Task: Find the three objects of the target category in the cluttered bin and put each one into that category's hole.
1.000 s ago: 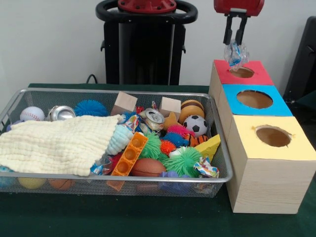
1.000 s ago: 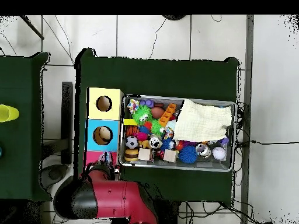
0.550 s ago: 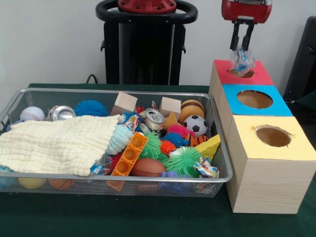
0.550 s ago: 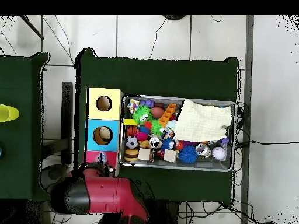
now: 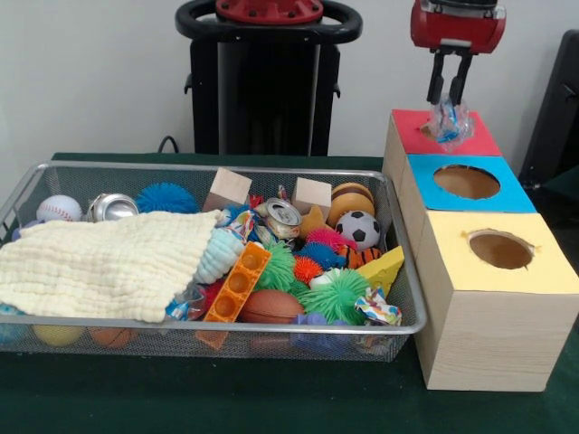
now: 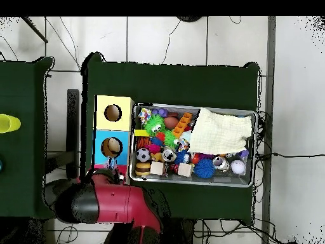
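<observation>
My gripper (image 5: 449,101) hangs over the red-topped box (image 5: 470,137) at the back of the row of three boxes. It is shut on a crumpled clear and blue wrapper (image 5: 450,121), which dangles right at the box top and hides most of its hole. In the overhead view the red arm (image 6: 108,203) covers this box and the gripper. The wire bin (image 5: 271,325) holds more crumpled wrappers, one at the front right (image 5: 377,307) and one in the middle (image 5: 241,222), among balls, blocks and cans.
Blue-topped (image 5: 468,182) and yellow-topped (image 5: 500,250) boxes stand in front of the red one, each with a round hole. A cream cloth (image 5: 104,262) covers the bin's left half. Two crushed cans (image 5: 283,215) (image 5: 112,207) lie near the bin's back.
The gripper has moved to the right and lower with the wrapper, from above the red box's left part down to its top. Nothing in the bin has moved.
</observation>
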